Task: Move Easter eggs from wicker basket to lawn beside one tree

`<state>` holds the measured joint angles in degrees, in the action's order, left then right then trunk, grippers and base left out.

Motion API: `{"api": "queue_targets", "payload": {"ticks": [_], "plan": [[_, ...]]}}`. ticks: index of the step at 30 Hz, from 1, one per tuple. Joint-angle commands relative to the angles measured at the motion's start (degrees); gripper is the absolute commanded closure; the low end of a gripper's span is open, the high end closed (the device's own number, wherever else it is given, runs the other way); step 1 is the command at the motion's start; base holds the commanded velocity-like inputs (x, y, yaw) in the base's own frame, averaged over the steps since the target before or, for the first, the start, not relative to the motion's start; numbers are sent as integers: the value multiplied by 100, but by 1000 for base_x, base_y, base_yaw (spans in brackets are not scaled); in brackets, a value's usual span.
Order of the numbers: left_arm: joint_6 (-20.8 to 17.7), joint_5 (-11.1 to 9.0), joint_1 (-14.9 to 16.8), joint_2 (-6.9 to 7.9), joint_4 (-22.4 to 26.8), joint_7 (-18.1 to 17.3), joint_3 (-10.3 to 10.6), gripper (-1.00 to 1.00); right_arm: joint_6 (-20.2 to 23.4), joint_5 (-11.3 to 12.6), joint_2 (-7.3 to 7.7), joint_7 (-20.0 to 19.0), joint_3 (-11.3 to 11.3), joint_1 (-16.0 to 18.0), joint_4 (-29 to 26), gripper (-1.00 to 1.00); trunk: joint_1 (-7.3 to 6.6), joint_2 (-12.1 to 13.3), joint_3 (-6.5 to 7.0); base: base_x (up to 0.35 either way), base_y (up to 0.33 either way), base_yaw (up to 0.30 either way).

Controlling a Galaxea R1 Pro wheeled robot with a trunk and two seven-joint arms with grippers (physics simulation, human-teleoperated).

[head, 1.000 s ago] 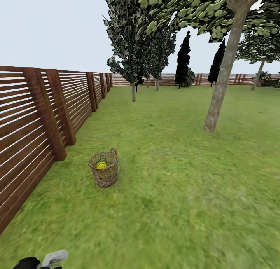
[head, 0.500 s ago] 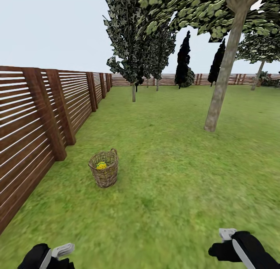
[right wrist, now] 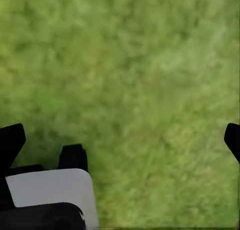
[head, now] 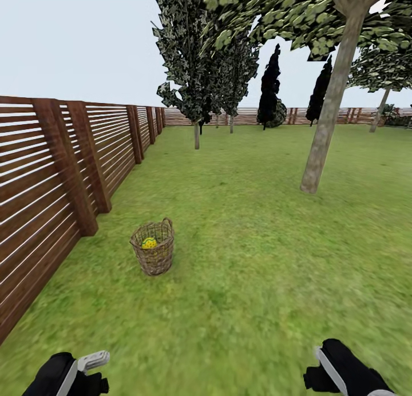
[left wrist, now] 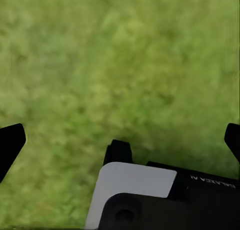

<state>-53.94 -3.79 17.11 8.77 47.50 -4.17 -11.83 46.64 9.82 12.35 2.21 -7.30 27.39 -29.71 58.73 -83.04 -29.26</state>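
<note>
The wicker basket (head: 153,254) stands upright on the lawn (head: 257,258) near the fence, well ahead of me. One yellow Easter egg (head: 149,243) shows inside it; the rest of its inside is hidden. A tree (head: 325,127) with a grey-brown trunk rises further off to the right. My left arm (head: 64,375) and right arm (head: 343,372) sit at the bottom edge of the head view, far from the basket. The left gripper (left wrist: 120,140) and the right gripper (right wrist: 121,140) both hang open over bare grass, holding nothing.
A brown slatted wooden fence (head: 57,173) runs along the left and across the far end. A leafy tree (head: 196,98) stands further back by the fence, and dark cypresses (head: 269,92) stand near the far fence. Open grass lies between basket and trunk.
The right arm has come into the head view at the bottom right, then dropped a little. The left arm has risen slightly. Basket and egg have not moved.
</note>
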Motion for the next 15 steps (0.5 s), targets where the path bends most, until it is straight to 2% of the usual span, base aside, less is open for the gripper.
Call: {"api": "queue_targets", "payload": {"ticks": [1,3,4,5,7,9,10,12,13,15], "plan": [[-27,-44,3,-13,5,111,-11,-100,216,4,-19,24,-73,20,-36,-100,0,-4,-6,0,0,0],[-52,-59,3,-81,24,226,-2,-100,750,-14,-66,25,-91,36,-201,-100,0,-4,-7,0,0,0],[-66,-63,3,-144,33,256,-1,-100,874,-6,-77,21,-95,40,-287,-100,0,-4,-7,0,0,0],[-65,-66,3,-229,32,287,-4,-100,950,-21,-86,15,-118,43,-399,-100,0,-4,-7,0,0,0],[-45,-66,3,-299,-16,337,-6,-100,976,-60,-129,15,-179,46,-456,-100,0,-4,-7,0,0,0],[-25,-54,12,-380,-257,385,-5,-100,928,-68,-254,45,-276,47,-355,-100,0,-4,-7,0,0,-20],[27,-48,95,-453,-712,494,-4,-100,642,-56,-321,146,-305,47,-86,-100,0,-4,-7,0,0,-10],[212,-47,265,-480,-1160,642,-4,-100,350,-53,-372,263,-314,52,54,-100,0,-4,-7,0,0,-5],[636,-55,554,-494,-1735,874,-12,-100,154,-44,-401,377,-323,68,164,-100,0,-4,-7,0,0,-2],[943,-78,768,-497,-2146,1097,-22,-100,107,-44,-390,399,-328,76,203,-100,0,-4,-7,0,0,-1]]}}
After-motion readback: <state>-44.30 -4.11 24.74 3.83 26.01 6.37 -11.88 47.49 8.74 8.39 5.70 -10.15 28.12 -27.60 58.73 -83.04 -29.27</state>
